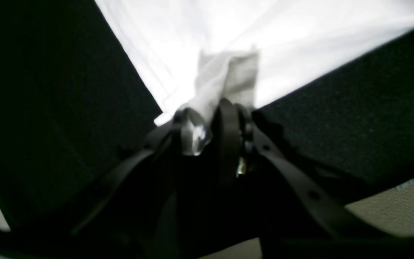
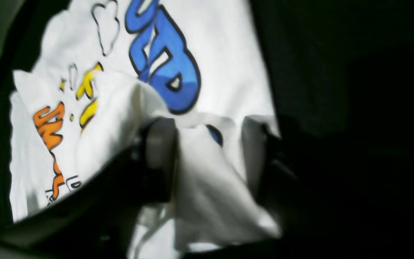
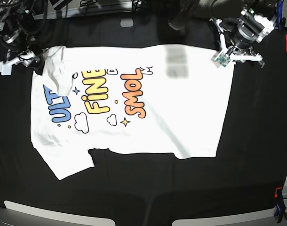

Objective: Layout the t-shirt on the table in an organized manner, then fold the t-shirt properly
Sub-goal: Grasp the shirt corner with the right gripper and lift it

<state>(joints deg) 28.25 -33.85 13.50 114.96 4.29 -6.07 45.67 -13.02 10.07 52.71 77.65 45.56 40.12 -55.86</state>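
t-shirt (image 3: 181, 117) corner pinched, left end effector (image 1: 210, 124) blurred

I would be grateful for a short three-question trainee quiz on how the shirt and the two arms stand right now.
1. True or false: the t-shirt lies print side up on the table.
2. What does the left gripper pinch? A) the collar B) a hem corner C) nothing
3. Fill in: the lettering nearest the right gripper is coloured ____.
Key: 1 true; 2 B; 3 blue.
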